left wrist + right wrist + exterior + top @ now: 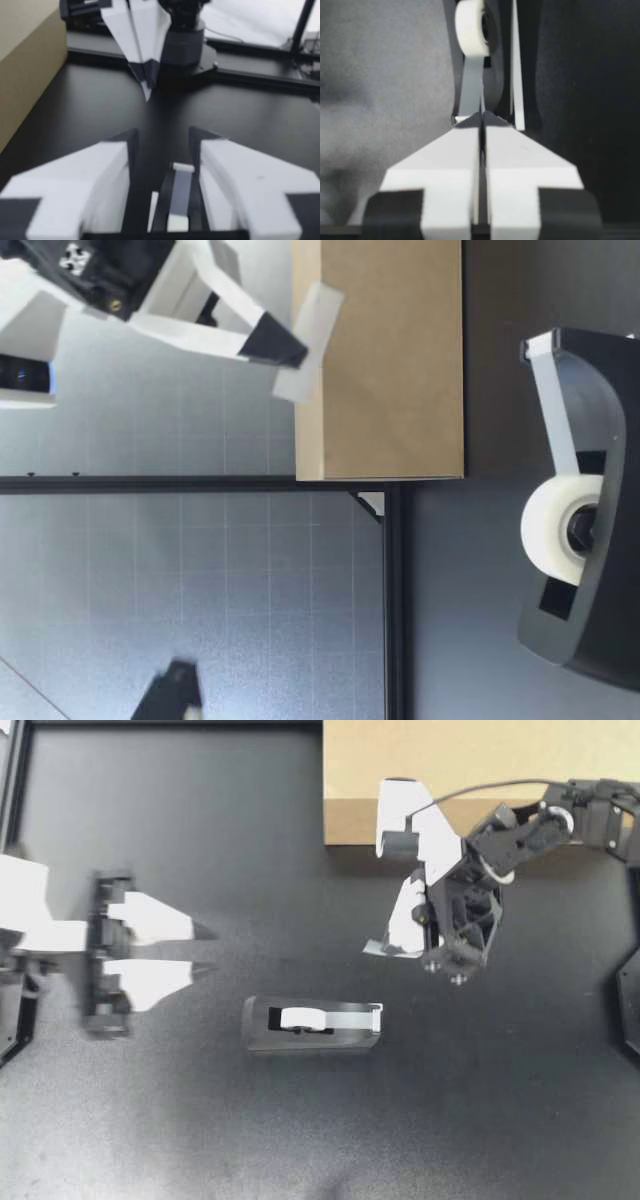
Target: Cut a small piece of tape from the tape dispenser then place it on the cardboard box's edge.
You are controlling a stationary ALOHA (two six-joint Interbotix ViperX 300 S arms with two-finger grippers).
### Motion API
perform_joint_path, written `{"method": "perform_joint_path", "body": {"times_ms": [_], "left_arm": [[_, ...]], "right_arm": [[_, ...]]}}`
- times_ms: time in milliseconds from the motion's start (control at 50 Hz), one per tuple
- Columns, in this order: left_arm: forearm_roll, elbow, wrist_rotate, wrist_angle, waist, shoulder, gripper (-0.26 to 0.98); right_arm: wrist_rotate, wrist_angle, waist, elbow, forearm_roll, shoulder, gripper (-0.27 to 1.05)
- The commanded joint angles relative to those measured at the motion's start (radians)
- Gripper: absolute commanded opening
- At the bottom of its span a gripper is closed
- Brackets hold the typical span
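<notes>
Aloft, right fingers [398, 935] pinch tape strip [312, 335] near box [450, 760] edge.

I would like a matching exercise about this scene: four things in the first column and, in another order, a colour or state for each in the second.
Column one:
1. left gripper
2. right gripper
3. tape dispenser
4. cardboard box

Column two:
a. plain brown
b. open, holding nothing
c. black, carrying a white roll
d. shut on a tape piece

Pairs: 1-b, 2-d, 3-c, 4-a
</notes>
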Motion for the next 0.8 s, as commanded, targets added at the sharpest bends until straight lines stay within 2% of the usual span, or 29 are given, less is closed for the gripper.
{"method": "perform_joint_path", "body": {"times_ms": [0, 120, 380, 780], "left_arm": [[-0.008, -0.058, 0.0, -0.025, -0.002, 0.06, 0.38], [-0.015, -0.117, -0.002, -0.029, -0.002, 0.147, 0.38], [-0.015, -0.209, 0.0, -0.031, -0.002, 0.264, 0.39], [-0.017, -0.268, 0.003, -0.031, -0.002, 0.328, 0.38]], "right_arm": [[0.028, -0.008, 0.028, -0.049, -0.043, -0.015, -0.1], [0.071, -0.003, 0.057, -0.087, -0.112, -0.008, -0.1], [0.106, 0.0, 0.097, -0.147, -0.16, 0.015, -0.1], [0.101, 0.015, 0.109, -0.204, -0.166, 0.074, -0.1]]}}
